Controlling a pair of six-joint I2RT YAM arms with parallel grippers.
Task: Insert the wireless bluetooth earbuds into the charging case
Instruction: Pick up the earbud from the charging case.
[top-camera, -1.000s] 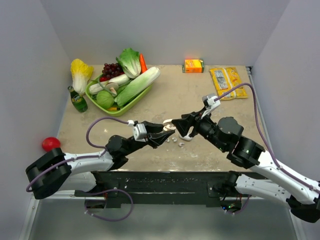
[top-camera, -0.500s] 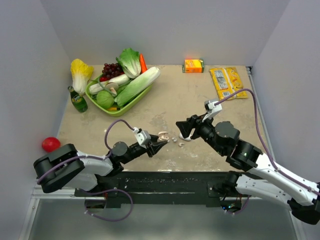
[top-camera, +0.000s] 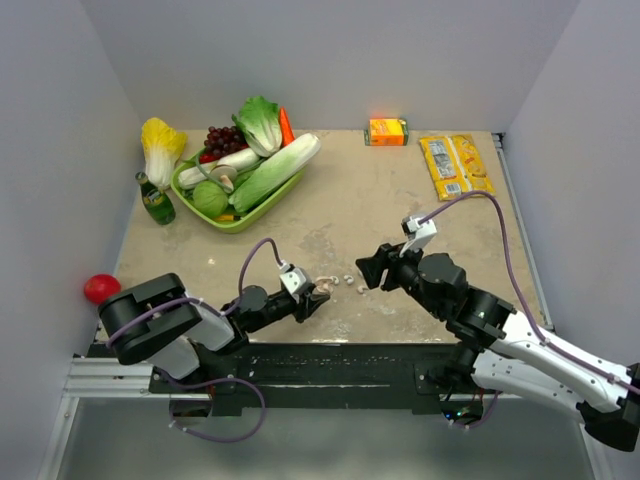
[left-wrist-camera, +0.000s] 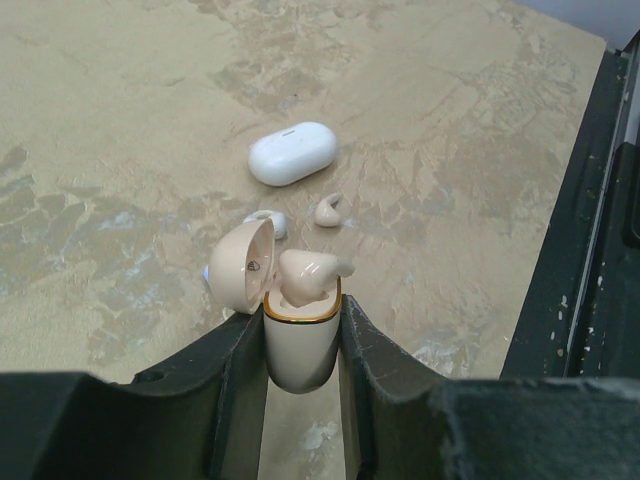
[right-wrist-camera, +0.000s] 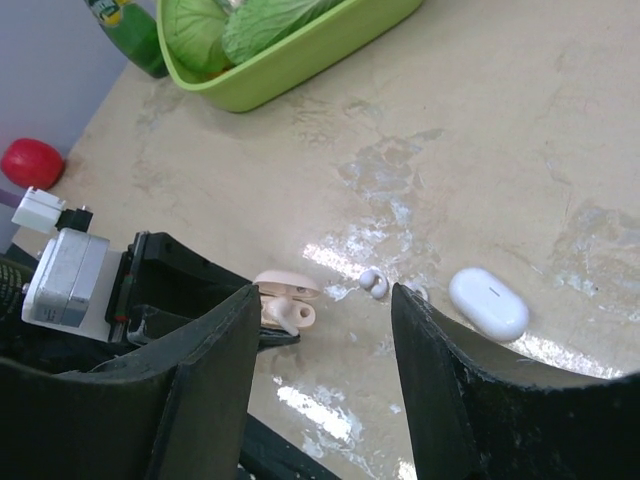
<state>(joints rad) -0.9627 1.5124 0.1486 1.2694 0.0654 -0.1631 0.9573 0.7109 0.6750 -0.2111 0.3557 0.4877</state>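
Note:
My left gripper (left-wrist-camera: 302, 320) is shut on the cream charging case (left-wrist-camera: 298, 350), held upright just above the table with its lid (left-wrist-camera: 240, 266) open. One earbud (left-wrist-camera: 305, 272) sits loosely in the case's mouth, sticking out. Three more earbuds (left-wrist-camera: 330, 210) (left-wrist-camera: 268, 222) lie on the table beyond it. They also show in the top view (top-camera: 348, 279) and two in the right wrist view (right-wrist-camera: 373, 283). A closed white pod (left-wrist-camera: 292, 153) lies behind them. My right gripper (right-wrist-camera: 325, 300) is open and empty, hovering right of the case (right-wrist-camera: 288, 300). In the top view the left gripper (top-camera: 312, 298) and right gripper (top-camera: 368, 270) stand apart.
A green tray (top-camera: 232, 222) of vegetables, a green bottle (top-camera: 155, 200) and a yellow cabbage (top-camera: 160, 145) stand at the back left. An orange carton (top-camera: 388, 131) and yellow packets (top-camera: 455, 165) lie at the back right. A red ball (top-camera: 101, 288) is off the left edge. A black rail (left-wrist-camera: 590, 250) runs along the near edge.
My left gripper has drawn back toward the near edge, carrying the case. My right gripper has left the case, stayed open and moved down.

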